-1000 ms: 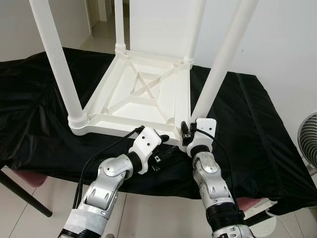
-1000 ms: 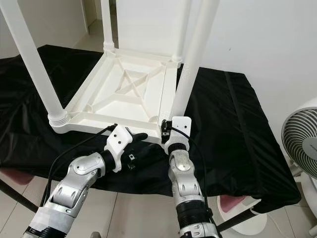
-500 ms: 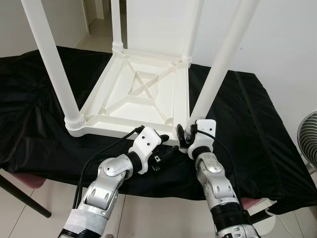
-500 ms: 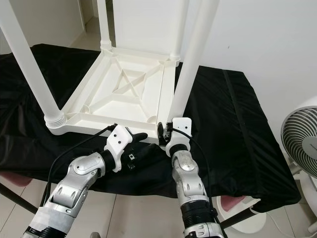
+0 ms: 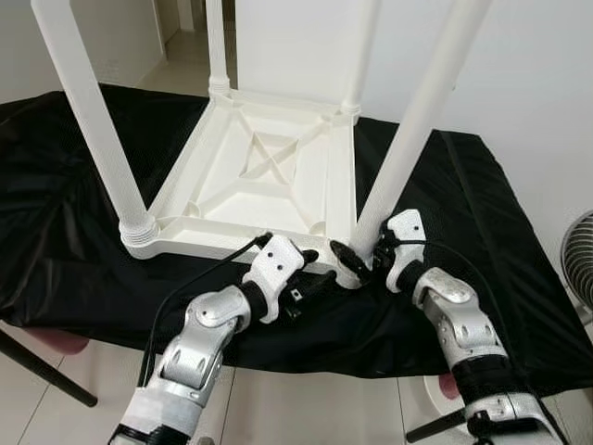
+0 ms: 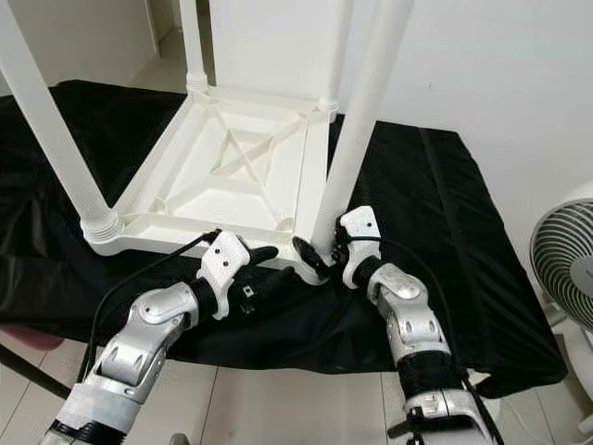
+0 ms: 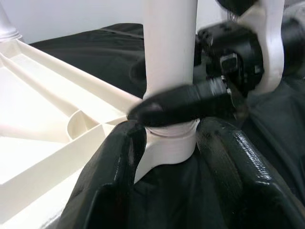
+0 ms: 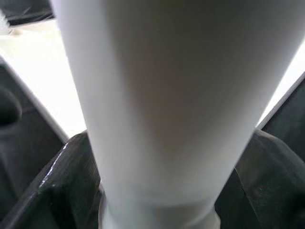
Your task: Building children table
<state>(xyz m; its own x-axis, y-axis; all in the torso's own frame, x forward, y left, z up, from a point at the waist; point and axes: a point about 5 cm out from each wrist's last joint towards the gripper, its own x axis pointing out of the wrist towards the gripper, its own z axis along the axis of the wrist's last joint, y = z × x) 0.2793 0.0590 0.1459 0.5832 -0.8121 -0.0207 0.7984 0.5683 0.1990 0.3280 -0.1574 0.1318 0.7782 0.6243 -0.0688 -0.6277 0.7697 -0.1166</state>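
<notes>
Black cloth (image 5: 482, 232) covers the bench, where a white children's table (image 5: 269, 181) lies upside down, legs up. Right claw (image 5: 357, 264) is open around the base of the near-right leg (image 5: 408, 148), at about 5 o'clock on the table. Left claw (image 5: 310, 278), fingers apart, straddles that same corner from 7 o'clock.

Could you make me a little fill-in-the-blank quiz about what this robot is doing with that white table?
The white table lies ____ on the black cloth.
It has ____ legs fitted.
The right gripper is open around the near leg close to its ____.
At the right edge stands a ____.

Missing words: upside down; four; base; fan
</notes>
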